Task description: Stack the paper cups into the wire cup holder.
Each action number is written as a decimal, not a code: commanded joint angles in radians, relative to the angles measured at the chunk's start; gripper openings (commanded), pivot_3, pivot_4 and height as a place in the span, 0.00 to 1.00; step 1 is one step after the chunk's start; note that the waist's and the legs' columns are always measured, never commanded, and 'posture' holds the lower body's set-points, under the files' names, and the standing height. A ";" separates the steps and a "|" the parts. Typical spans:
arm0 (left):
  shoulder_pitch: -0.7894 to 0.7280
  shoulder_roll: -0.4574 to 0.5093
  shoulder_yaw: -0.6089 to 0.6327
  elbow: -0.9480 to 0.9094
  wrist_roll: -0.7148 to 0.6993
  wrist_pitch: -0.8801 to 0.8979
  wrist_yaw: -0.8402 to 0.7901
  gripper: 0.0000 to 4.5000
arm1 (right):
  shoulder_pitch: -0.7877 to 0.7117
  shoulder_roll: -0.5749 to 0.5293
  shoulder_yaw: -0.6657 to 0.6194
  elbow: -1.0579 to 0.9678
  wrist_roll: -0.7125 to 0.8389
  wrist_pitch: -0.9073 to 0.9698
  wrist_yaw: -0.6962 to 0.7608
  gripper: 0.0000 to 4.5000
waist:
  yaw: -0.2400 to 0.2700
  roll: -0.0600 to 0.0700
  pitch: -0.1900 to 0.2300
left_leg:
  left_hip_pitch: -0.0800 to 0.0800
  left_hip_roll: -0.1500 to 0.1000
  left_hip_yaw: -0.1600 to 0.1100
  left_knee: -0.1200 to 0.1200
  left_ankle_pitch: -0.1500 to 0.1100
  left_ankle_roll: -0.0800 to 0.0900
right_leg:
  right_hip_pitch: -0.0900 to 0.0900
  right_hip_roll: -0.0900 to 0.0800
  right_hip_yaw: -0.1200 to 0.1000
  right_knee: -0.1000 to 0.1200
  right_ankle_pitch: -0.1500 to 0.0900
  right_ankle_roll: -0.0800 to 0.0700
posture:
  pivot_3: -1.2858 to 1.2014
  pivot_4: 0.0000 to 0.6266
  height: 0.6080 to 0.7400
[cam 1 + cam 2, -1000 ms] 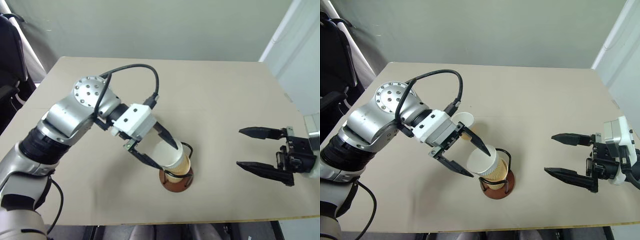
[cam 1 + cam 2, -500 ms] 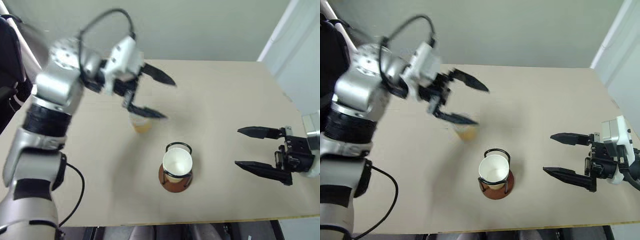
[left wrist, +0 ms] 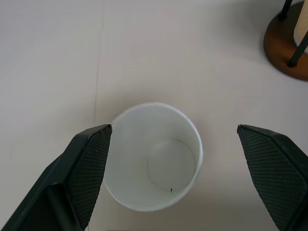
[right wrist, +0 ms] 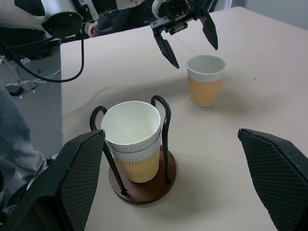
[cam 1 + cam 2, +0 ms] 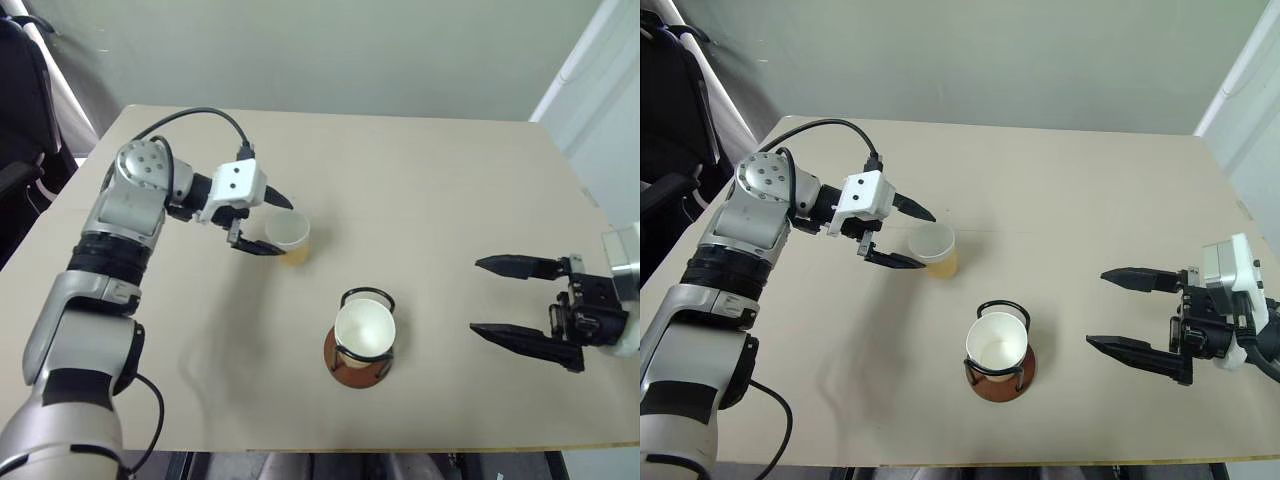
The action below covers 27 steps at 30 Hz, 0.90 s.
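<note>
Open left gripper point(image 5: 272, 223) straddles lone paper cup point(image 5: 287, 237) on table point(image 5: 450, 190)

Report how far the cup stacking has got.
Done: two paper cups sit nested inside the wire cup holder.

In hand: nothing is gripped yet. The left pincer is open beside the last loose cup, fingers on either side of its rim.

Left: grasp that cup and drop it onto the stack. The right pincer is open, off to the side.
</note>
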 commanded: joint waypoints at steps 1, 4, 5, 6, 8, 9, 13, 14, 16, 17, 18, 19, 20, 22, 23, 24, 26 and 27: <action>0.000 -0.015 0.025 -0.004 0.010 -0.014 -0.028 0.99 | -0.002 -0.013 -0.033 -0.023 0.009 -0.009 -0.010 1.00 | 0.000 0.000 0.000 | 0.000 0.000 0.000 0.000 0.000 0.000 | 0.000 0.000 0.000 0.000 0.000 0.000 | 0.52 0.24 1.00; 0.020 -0.031 0.014 -0.001 0.032 -0.029 -0.030 0.96 | -0.006 -0.015 -0.031 -0.021 0.008 -0.010 -0.013 1.00 | 0.000 0.000 0.000 | 0.000 0.000 0.000 0.000 0.000 0.000 | 0.000 0.000 0.000 -0.001 0.001 0.001 | 0.52 0.24 1.00; 0.022 -0.034 0.011 0.001 0.042 -0.037 -0.029 0.91 | -0.005 -0.016 -0.031 -0.021 0.007 -0.010 -0.013 1.00 | 0.000 0.000 0.000 | 0.000 0.000 0.000 0.000 0.000 0.000 | 0.000 0.000 0.000 -0.001 0.001 0.001 | 0.52 0.24 1.00; 0.023 -0.037 0.010 0.004 0.053 -0.043 -0.027 0.86 | -0.005 -0.017 -0.030 -0.020 0.005 -0.011 -0.013 1.00 | 0.000 0.000 0.000 | 0.000 0.000 0.000 0.000 0.000 0.000 | 0.000 0.000 0.000 -0.001 0.001 0.001 | 0.52 0.24 1.00; 0.023 -0.043 0.008 0.010 0.070 -0.045 -0.029 0.71 | -0.007 -0.019 -0.031 -0.019 0.007 -0.010 -0.014 1.00 | 0.000 0.000 0.000 | 0.000 0.000 0.000 0.000 0.000 0.000 | 0.000 0.000 0.000 -0.001 0.001 0.002 | 0.52 0.24 1.00; 0.021 -0.047 0.007 0.020 0.084 -0.057 -0.018 0.62 | -0.008 -0.020 -0.032 -0.018 0.007 -0.010 -0.014 1.00 | 0.000 0.000 0.000 | 0.000 0.000 0.000 0.000 0.000 0.000 | 0.000 0.000 0.000 -0.001 0.001 0.002 | 0.52 0.24 1.00; 0.009 -0.063 0.010 0.072 0.132 -0.107 0.023 0.29 | -0.009 -0.022 -0.033 -0.018 0.008 -0.010 -0.017 1.00 | 0.000 0.000 0.000 | 0.000 0.000 0.000 0.001 0.000 0.000 | 0.000 0.000 0.000 -0.001 0.001 0.002 | 0.52 0.24 1.00; 0.006 -0.068 0.013 0.083 0.138 -0.119 0.030 0.21 | -0.009 -0.022 -0.033 -0.019 0.009 -0.010 -0.018 1.00 | 0.000 0.000 0.000 | 0.000 0.000 0.000 0.001 0.000 0.000 | 0.000 0.000 0.000 -0.001 0.001 0.003 | 0.52 0.24 1.00; -0.002 -0.076 0.018 0.103 0.149 -0.129 0.043 0.03 | -0.009 -0.021 -0.033 -0.019 0.009 -0.010 -0.019 1.00 | 0.001 0.000 0.000 | 0.000 0.000 0.000 0.001 0.000 0.000 | 0.000 0.000 0.000 0.000 0.001 0.003 | 0.52 0.24 1.00; -0.007 -0.079 0.019 0.114 0.155 -0.134 0.048 0.01 | -0.009 -0.021 -0.033 -0.019 0.008 -0.011 -0.020 1.00 | 0.002 0.000 0.000 | 0.000 0.000 0.000 0.001 0.000 0.000 | 0.000 0.000 0.000 0.000 0.002 0.003 | 0.52 0.24 1.00; -0.012 -0.082 0.022 0.124 0.155 -0.135 0.051 0.01 | -0.010 -0.021 -0.032 -0.019 0.007 -0.011 -0.020 1.00 | 0.002 0.000 0.000 | 0.000 0.000 0.000 0.001 0.000 0.000 | 0.000 0.000 0.000 0.000 0.002 0.003 | 0.52 0.24 1.00; -0.016 -0.084 0.026 0.131 0.156 -0.136 0.049 0.01 | -0.010 -0.021 -0.031 -0.018 0.007 -0.011 -0.021 1.00 | 0.002 0.000 0.000 | 0.000 0.000 0.000 0.002 0.000 0.000 | 0.000 0.000 0.000 0.000 0.002 0.003 | 0.52 0.24 1.00; -0.020 -0.085 0.028 0.136 0.155 -0.137 0.046 0.01 | -0.010 -0.021 -0.031 -0.018 0.006 -0.012 -0.021 1.00 | 0.002 0.000 0.000 | 0.000 0.000 0.000 0.002 0.000 0.000 | 0.000 0.000 0.000 0.000 0.002 0.003 | 0.52 0.24 1.00; -0.033 -0.088 0.043 0.133 0.133 -0.123 0.025 0.01 | -0.011 -0.021 -0.028 -0.016 0.001 -0.014 -0.020 1.00 | 0.002 0.000 0.000 | 0.000 0.000 0.001 0.002 0.000 0.000 | 0.000 0.000 0.000 0.000 0.002 0.003 | 0.52 0.24 1.00; -0.044 -0.087 0.053 0.120 0.113 -0.110 0.002 0.01 | -0.011 -0.021 -0.028 -0.016 0.000 -0.014 -0.019 1.00 | 0.002 0.000 0.000 | 0.000 0.000 0.001 0.002 0.000 0.000 | 0.000 0.000 0.000 0.000 0.002 0.003 | 0.52 0.24 1.00; -0.057 -0.087 0.068 0.096 0.084 -0.081 -0.027 0.01 | -0.012 -0.022 -0.027 -0.015 -0.001 -0.015 -0.019 1.00 | 0.002 0.000 0.000 | 0.000 0.000 0.001 0.002 0.000 0.000 | 0.000 0.000 0.000 0.000 0.002 0.003 | 0.52 0.24 1.00; -0.086 -0.057 0.063 -0.063 -0.098 0.092 -0.066 0.01 | -0.012 -0.027 -0.034 -0.011 0.004 -0.011 -0.012 1.00 | 0.002 0.000 0.000 | -0.001 0.000 0.001 0.003 0.000 0.000 | 0.000 0.001 0.000 0.000 0.002 0.003 | 0.52 0.24 1.00; -0.099 -0.032 0.054 -0.174 -0.221 0.210 -0.072 0.01 | -0.009 -0.030 -0.040 -0.009 0.007 -0.009 -0.004 1.00 | 0.002 0.000 0.000 | -0.003 0.000 0.000 0.005 0.000 0.001 | 0.000 0.001 0.000 0.000 0.002 0.003 | 0.52 0.24 1.00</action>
